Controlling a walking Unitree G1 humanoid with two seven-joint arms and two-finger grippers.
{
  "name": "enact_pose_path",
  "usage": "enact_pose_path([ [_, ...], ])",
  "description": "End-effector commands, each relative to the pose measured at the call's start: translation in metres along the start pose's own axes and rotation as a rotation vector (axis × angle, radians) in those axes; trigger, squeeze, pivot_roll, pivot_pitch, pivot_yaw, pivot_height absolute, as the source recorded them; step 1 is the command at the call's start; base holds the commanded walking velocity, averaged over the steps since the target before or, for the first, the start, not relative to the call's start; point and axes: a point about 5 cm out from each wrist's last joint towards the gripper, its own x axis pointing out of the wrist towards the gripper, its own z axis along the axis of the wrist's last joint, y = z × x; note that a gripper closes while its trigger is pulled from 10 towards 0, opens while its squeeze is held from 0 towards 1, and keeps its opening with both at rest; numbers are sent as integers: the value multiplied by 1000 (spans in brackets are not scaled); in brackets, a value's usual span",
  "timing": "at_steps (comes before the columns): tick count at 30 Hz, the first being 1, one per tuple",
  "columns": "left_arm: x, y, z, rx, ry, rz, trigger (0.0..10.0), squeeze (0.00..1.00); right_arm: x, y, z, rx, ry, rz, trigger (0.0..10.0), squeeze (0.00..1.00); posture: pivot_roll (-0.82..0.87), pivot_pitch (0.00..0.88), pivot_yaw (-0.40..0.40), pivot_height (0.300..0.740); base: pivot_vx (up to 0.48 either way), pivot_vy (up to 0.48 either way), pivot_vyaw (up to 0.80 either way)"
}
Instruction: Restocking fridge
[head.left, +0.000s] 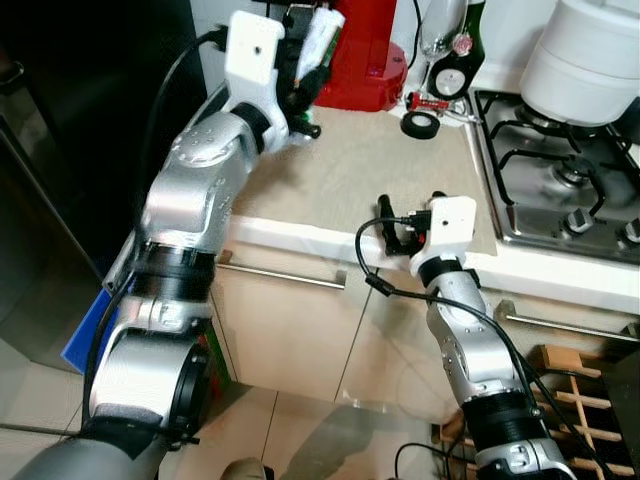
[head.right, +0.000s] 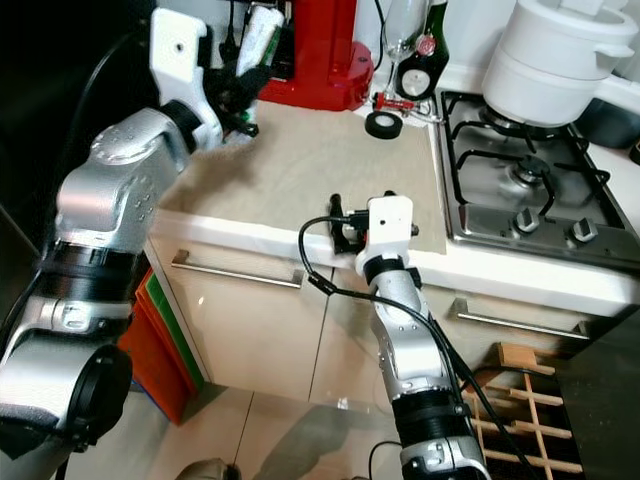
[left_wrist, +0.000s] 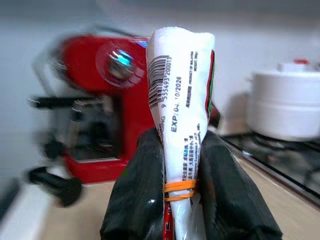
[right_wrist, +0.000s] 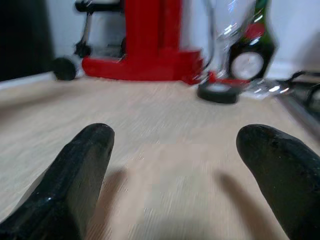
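Observation:
My left gripper (head.left: 308, 72) is raised over the back left of the beige counter (head.left: 350, 170), shut on a white rolled-up food packet (left_wrist: 181, 115) tied with an orange rubber band (left_wrist: 180, 189). The packet (head.left: 321, 35) sticks up in front of the red coffee machine (head.left: 365, 55). My right gripper (head.left: 410, 218) rests low at the counter's front edge, open, with nothing between its black fingers (right_wrist: 82, 165). The dark fridge (head.left: 60, 160) stands to the left of the counter.
A roll of black tape (head.left: 420, 124), a wine glass (head.left: 437, 30) and a dark bottle (head.left: 465, 45) stand at the back. A gas hob (head.left: 560, 170) with a white pot (head.left: 585, 55) lies right. Drawers with bar handles (head.left: 285, 275) sit below.

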Motion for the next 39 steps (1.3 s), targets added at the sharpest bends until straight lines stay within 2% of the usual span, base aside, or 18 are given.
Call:
enact_pose_path([
  [1,-14,7,0,14,-18,66,0,0,2,-17,14,-32,-67,-64,10000,0,92,0,-61,740,0,0,0],
  [6,-57,-10,-12,-22,-37,60,0,0,-9,-46,23,-112,-106,-170,10000,0,106,0,-74,740,0,0,0],
  [9,-60,-13,-14,-23,-43,58,0,0,-11,-50,24,-122,-112,-191,10000,0,106,0,-74,740,0,0,0],
  [12,-83,-22,-44,99,-28,134,0,0,-24,-60,20,-146,-113,-266,10000,0,105,0,-71,740,0,0,0],
  [13,-83,-22,-44,99,-28,134,0,0,-24,-60,20,-146,-113,-266,10000,0,105,0,-71,740,0,0,0],
  [14,-96,-28,-70,137,40,163,0,0,-35,-56,11,-161,-99,-262,10000,0,93,0,-66,740,0,0,0],
  [15,-102,-31,-81,136,80,168,0,0,-39,-53,8,-168,-94,-250,10000,0,89,0,-66,740,0,0,0],
  [17,-106,-35,-92,114,124,169,0,0,-44,-50,5,-179,-93,-239,10000,0,85,0,-64,740,0,0,0],
  [18,-110,-45,-110,94,225,129,0,0,-52,-46,0,-224,-100,-205,10000,0,84,0,-65,740,0,0,0],
  [22,-106,-48,-118,22,264,117,0,0,-56,-52,-6,-192,-56,-252,10000,0,65,0,-46,740,0,0,0],
  [25,-101,-49,-114,25,222,88,0,0,-55,-58,-5,-185,-52,-282,10000,0,55,0,-39,740,0,0,0],
  [26,-99,-48,-113,49,215,77,706,0,-54,-59,-6,-177,-44,-282,10000,0,51,0,-33,740,0,0,0],
  [27,-97,-48,-112,69,212,69,706,0,-54,-59,-7,-169,-34,-277,10000,0,49,0,-28,740,0,0,0],
  [28,-90,-47,-109,142,216,49,10000,0,-53,-58,-10,-168,-28,-271,10000,0,45,0,-19,740,0,0,0],
  [32,-79,-44,-106,290,216,40,10000,0,-50,-54,-9,-177,-49,-269,10000,0,41,0,-3,740,0,0,0],
  [33,-77,-42,-107,280,218,52,10000,0,-50,-53,-7,-180,-57,-270,10000,0,43,0,4,740,0,0,0],
  [34,-76,-38,-108,179,216,67,10000,0,-49,-51,-5,-193,-74,-264,10000,0,45,0,5,740,0,0,0],
  [39,-76,-37,-111,90,222,111,10000,0,-46,-47,-3,-215,-90,-247,10000,0,46,0,7,740,0,0,0],
])
